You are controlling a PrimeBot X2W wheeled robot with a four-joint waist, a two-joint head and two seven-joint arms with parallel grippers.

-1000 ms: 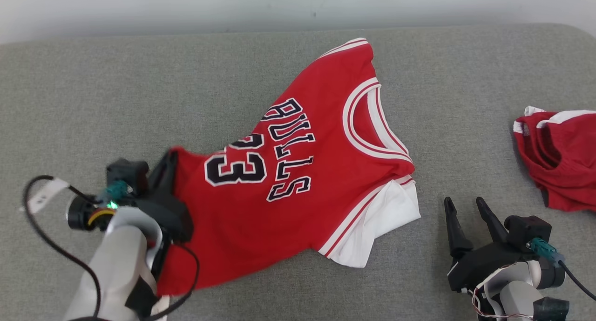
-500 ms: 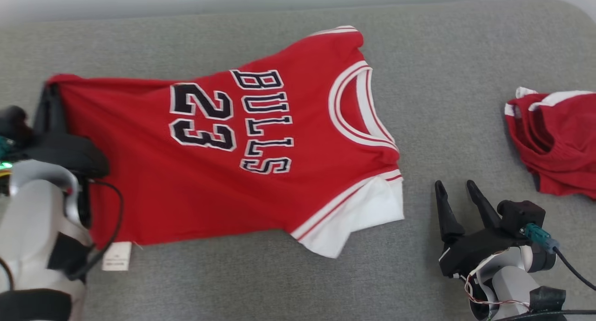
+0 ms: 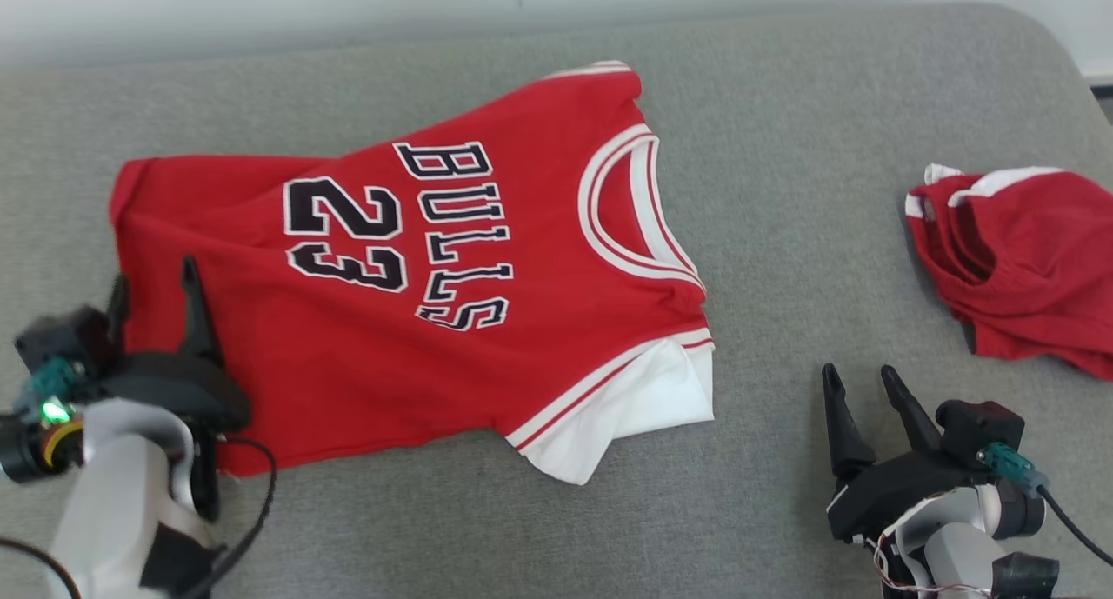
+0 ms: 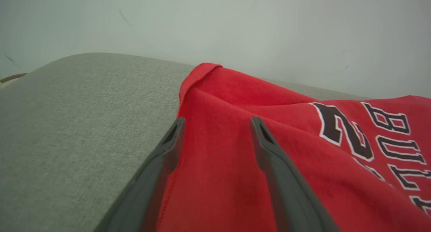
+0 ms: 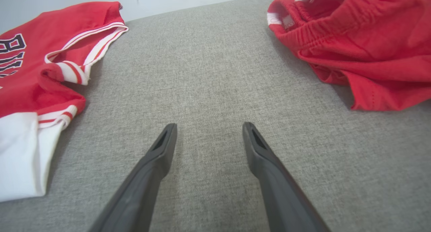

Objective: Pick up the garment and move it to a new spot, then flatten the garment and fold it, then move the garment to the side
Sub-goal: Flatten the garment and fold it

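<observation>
The left gripper (image 3: 153,273) has its two fingers apart and holds nothing. It is at the hem end of the red Bulls jersey (image 3: 417,321), with one finger on the edge of the cloth and the other over the red fabric. I cannot tell if the fingers touch the cloth. The jersey lies spread on the grey padded surface (image 3: 783,190), chest side up, and extends from this gripper to its right.

I think the jersey is not flat enough for folding. Just ahead of the left gripper the hem corner (image 4: 202,68) is rolled over and a ridge runs across the cloth. If the fingers close or slide here, they could pinch both layers or push the fabric into more wrinkles. The black cable (image 3: 261,503) that hangs from this arm lies at the hem and could catch it.

The right gripper (image 3: 859,371) is also spread wide and empty, over bare surface. The white sleeve (image 3: 643,408) to its left is doubled under the red trim, so it needs smoothing.

Ahead and to the right of this gripper lie crumpled red shorts (image 3: 1017,260). They take space on that side, so the folded jersey could land on them.
</observation>
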